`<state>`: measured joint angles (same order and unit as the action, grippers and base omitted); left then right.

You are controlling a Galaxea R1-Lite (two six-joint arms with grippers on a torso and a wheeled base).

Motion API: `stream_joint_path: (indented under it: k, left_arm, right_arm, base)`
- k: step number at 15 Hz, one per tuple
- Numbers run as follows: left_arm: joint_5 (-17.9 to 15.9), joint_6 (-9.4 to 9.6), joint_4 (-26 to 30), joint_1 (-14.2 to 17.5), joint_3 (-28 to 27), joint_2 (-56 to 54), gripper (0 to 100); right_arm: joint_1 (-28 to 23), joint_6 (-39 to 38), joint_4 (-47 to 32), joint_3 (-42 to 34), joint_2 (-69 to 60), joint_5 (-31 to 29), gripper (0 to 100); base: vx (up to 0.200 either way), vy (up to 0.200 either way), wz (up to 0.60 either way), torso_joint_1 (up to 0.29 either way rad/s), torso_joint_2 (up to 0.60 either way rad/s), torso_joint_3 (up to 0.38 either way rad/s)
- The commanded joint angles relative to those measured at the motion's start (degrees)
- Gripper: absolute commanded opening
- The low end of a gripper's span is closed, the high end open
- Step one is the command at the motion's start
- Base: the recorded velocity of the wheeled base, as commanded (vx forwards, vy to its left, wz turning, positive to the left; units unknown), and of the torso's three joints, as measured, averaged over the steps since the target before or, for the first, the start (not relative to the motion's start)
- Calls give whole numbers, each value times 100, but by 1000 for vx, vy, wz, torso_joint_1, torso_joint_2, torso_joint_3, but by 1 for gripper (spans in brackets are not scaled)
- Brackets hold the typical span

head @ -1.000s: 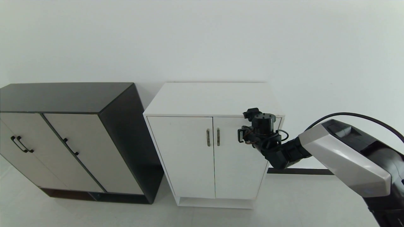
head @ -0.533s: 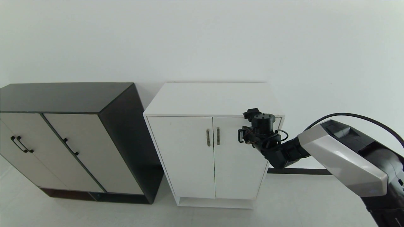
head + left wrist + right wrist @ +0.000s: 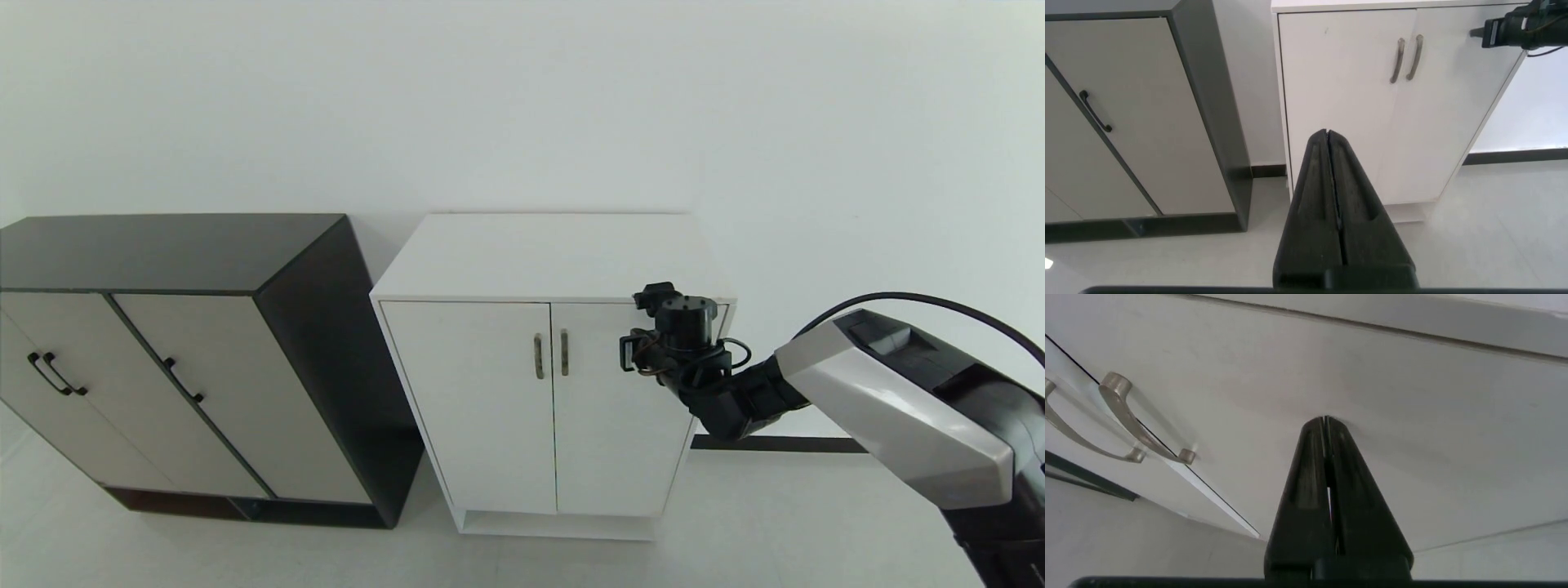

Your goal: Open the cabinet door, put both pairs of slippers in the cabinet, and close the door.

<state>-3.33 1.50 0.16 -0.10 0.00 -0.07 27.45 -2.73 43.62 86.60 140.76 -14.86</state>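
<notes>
My right jaws, pressed together, hung close before the shut right door [image 3: 616, 425] of the white cabinet [image 3: 547, 253], near its handle [image 3: 564, 354]; my left jaws, also pressed together, sat well back.

Setting: a plain indoor room, probably a staged test or demo space rather than a lived-in home.
Evidence:
- bare white wall [image 3: 522, 98] across the upper frame
- pale, smooth floor [image 3: 775, 523] along the bottom
- dark baseboard [image 3: 775, 443] at lower right
- white two-door cabinet [image 3: 490, 408] at centre, set against the wall
- dark-framed cabinet [image 3: 326, 367] with beige doors at left, just beside the white one
</notes>
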Motion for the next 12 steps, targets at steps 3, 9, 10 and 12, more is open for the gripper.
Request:
stream_joint_path:
  k: [3,9,10,12]
  left_arm:
    - [-1,-1,2,1,0,7,0]
    - [-1,-9,2,1,0,7,0]
    - [-1,-9,2,1,0,7,0]
    - [-1,-9,2,1,0,7,0]
  right_arm:
    - [41,9,446,-1049,-682,1,0]
    - [58,27,1246,-3149,-1895,-8,0]
    - [50,27,1272,-3325,-2027,-8,0]
    - [-82,36,1404,-4116,-2659,-34,0]
  base:
    - [0,0,0,0,0,0]
    - [0,0,0,0,0,0]
    - [0,0,0,0,0,0]
    - [0,0,0,0,0,0]
